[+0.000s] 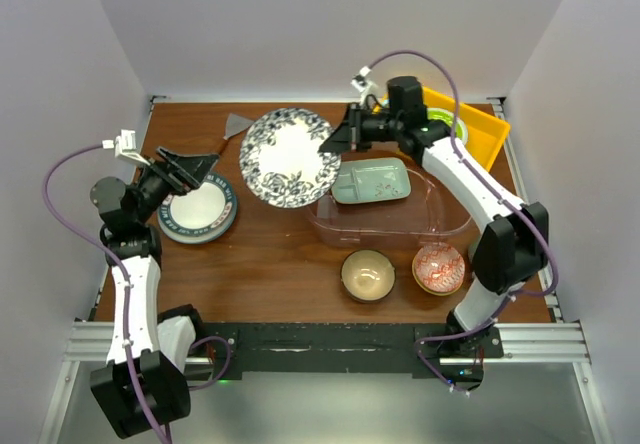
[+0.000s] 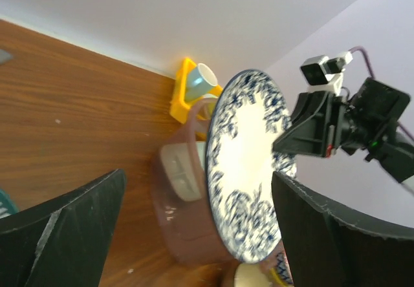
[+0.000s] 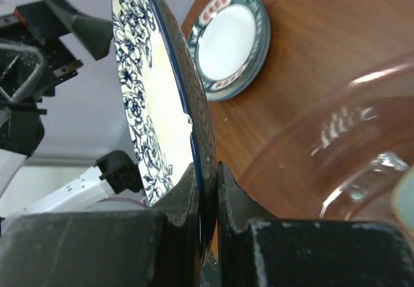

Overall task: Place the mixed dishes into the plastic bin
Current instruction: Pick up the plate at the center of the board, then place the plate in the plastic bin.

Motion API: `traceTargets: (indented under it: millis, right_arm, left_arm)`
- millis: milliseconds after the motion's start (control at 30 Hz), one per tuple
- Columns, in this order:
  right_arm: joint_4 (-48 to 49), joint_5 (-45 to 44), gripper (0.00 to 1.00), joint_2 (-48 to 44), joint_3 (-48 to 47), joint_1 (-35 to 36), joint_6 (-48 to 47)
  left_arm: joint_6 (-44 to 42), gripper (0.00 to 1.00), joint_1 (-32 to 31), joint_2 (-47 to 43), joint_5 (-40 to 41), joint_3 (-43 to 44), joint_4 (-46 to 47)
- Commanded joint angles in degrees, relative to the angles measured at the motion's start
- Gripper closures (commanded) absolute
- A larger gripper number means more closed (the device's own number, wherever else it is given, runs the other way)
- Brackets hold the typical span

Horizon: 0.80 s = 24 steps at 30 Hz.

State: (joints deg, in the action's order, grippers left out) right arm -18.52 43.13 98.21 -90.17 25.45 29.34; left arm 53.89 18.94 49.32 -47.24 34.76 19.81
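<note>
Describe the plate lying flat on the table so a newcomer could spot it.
From the clear plastic bin, look left past the blue floral plate gripped by the right pincer. Near the left pincer lies a round plate, the only one with a white centre and dark-green lettered rim.

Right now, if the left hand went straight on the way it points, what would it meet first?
Probably the blue floral plate, held up by the right hand. Depth is unclear, but nothing shows between it and the left hand.
</note>
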Motion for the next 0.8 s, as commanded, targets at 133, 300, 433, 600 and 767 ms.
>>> traceTargets:
  millis: [133,300,433,600,767]
  right_arm:
    - [23.1,16.4,1.00,-11.4,9.2,-11.5,7.7]
    - [29.6,19.6,1.00,-13.4,14.6,-18.2,9.3]
    - [28.7,18.7,1.00,-15.0,17.1,-22.0,6.9]
    - [28.4,17.9,1.00,-16.0,19.6,-25.3,6.1]
    - [26.3,16.5,1.00,-16.5,21.1,-27.6,2.6]
  left_arm:
    - [-22.8,0.00,-0.5,-1.9,5.3,5.0,-14.9]
    - [-27.4,0.00,-0.8,-3.0,9.2,1.1,-17.3]
    - [-30.9,0.00,-1.3,-4.2,12.9,-0.7,-19.4]
    - [-33.8,0.00,-2.1,-4.9,16.0,-2.3,-19.7]
    - [-33.4,0.00,-2.2,-4.6,15.9,-2.9,-19.2]
